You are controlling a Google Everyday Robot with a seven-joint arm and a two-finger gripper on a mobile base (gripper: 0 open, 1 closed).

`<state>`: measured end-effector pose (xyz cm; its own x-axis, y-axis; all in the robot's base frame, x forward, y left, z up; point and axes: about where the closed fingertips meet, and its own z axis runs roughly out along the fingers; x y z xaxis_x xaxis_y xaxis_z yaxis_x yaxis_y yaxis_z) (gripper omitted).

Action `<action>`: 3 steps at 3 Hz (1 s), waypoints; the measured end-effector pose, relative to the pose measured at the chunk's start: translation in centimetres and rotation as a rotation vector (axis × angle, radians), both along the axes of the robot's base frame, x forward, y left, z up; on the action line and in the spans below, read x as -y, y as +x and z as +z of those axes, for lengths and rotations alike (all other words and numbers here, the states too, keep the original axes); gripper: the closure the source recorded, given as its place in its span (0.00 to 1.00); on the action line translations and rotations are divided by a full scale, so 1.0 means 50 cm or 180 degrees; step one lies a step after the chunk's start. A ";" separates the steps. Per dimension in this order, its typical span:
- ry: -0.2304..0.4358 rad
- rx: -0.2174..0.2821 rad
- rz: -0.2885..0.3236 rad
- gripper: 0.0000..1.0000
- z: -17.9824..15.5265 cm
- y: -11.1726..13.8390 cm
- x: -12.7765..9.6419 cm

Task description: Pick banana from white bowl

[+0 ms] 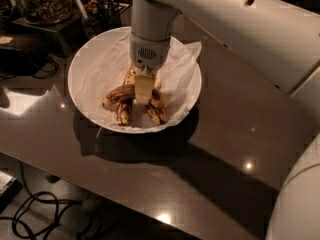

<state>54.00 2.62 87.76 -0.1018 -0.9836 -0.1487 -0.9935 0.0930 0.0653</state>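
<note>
The white bowl [87, 64], lined with crinkled white paper, stands on the dark table. Several brown-blotched bananas lie in its near half. The long arched banana [118, 94] runs from the left and passes under my gripper [143, 90]. A long banana [123, 113] crosses beneath it, sticking out behind and in front, and another banana [156, 113] lies to the right. My gripper points straight down from the white wrist, its tip low among the bananas and over the arched one. The gripper hides the middle of that banana.
The table [215, 149] is glossy and dark, with light reflections. Jars of snacks [42, 1] and a dark stand are at the back left. Black cables [35, 216] lie on the floor past the near-left table edge. My white arm [260, 29] spans the upper right.
</note>
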 end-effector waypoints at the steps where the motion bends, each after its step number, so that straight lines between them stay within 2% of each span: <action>1: 0.0001 0.0002 0.0000 0.99 0.000 0.000 0.000; 2: 0.0114 0.0127 0.0037 1.00 0.025 -0.008 -0.001; 3: 0.0329 0.0309 0.0131 1.00 0.078 -0.041 0.009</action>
